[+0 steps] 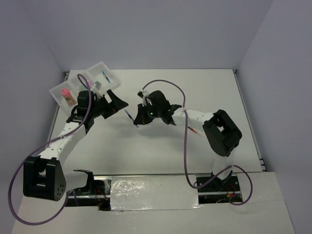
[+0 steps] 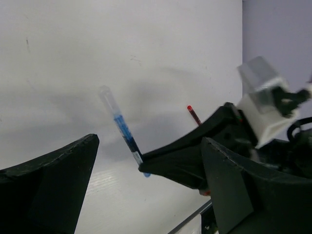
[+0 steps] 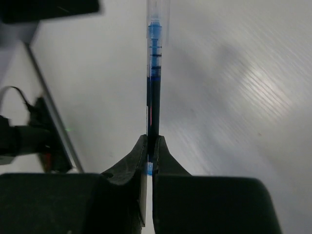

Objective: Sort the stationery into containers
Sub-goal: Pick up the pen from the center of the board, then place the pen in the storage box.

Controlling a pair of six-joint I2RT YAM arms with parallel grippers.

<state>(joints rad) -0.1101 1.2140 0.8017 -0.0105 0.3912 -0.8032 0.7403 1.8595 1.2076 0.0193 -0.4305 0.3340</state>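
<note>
- Far-left corner, against the table edge: tray, pink cylinder in its near compartment.
- Just beside it: left gripper gaping wide, holding nothing.
- Mid-table, close to the left gripper: right gripper pinched tight on thin dark-blue pen.
- Rightward: thin red pen lying flat.

Left arm extended; left pincer agape; right arm folded leftward; right pincer clamped on pen.
</note>
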